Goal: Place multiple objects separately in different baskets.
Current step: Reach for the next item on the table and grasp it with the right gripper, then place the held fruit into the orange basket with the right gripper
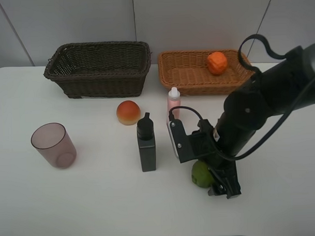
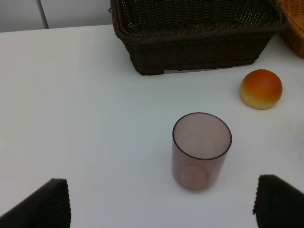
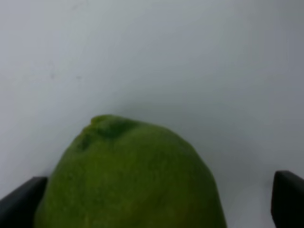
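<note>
Right jaws stand wide apart, straddling the green citrus (image 3: pixel 133 175) on the worktop (image 1: pixel 98 203), unclamped. Left jaws stand wide apart, empty, facing the mauve cup (image 2: pixel 199 152).

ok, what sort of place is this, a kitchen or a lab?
Likely a lab test bench, not a home: bare white table, plain panelled wall, and props staged in front of a dark basket and a tan basket.

On my white table (image 1: pixel 98 213) I see the dark basket (image 1: pixel 99 68) and tan basket (image 1: pixel 189 74) side by side at the back; in front sit cup (image 1: pixel 54 145), bread bun (image 1: pixel 128 112), black bottle (image 1: pixel 146 145), pink bottle (image 1: pixel 173 103), citrus (image 1: pixel 200 174).
</note>
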`<action>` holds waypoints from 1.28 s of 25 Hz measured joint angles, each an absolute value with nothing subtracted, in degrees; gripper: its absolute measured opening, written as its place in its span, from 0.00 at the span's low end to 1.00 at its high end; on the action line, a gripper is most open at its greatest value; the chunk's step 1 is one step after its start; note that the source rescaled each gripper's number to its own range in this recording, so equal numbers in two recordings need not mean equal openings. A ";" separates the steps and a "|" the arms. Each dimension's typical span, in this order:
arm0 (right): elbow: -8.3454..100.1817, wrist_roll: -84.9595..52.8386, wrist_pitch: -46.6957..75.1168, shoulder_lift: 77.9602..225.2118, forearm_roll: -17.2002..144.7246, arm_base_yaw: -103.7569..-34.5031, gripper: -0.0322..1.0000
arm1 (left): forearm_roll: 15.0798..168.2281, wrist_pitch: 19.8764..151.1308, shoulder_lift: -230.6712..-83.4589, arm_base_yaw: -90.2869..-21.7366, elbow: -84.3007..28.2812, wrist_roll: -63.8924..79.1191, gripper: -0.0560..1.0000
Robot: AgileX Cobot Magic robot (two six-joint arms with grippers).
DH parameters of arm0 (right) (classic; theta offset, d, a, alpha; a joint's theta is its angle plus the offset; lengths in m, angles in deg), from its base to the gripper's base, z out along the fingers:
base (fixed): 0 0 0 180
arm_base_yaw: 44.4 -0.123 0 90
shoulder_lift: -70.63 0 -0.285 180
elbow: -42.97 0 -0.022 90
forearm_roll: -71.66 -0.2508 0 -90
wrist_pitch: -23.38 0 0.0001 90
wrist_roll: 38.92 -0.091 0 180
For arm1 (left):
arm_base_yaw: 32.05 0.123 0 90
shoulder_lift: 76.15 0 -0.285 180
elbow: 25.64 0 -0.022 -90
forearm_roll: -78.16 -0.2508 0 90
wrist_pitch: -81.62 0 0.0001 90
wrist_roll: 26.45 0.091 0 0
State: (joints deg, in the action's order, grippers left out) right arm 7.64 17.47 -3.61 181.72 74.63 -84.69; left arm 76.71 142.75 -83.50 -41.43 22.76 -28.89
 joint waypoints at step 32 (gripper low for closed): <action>12.96 17.47 -14.91 176.30 74.12 -84.12 0.43 | 76.71 142.75 -83.50 -41.43 22.76 -28.89 1.00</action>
State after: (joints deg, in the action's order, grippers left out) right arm 12.96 17.47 -14.91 176.30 74.12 -84.12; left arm 76.71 142.75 -83.50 -41.43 22.76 -28.89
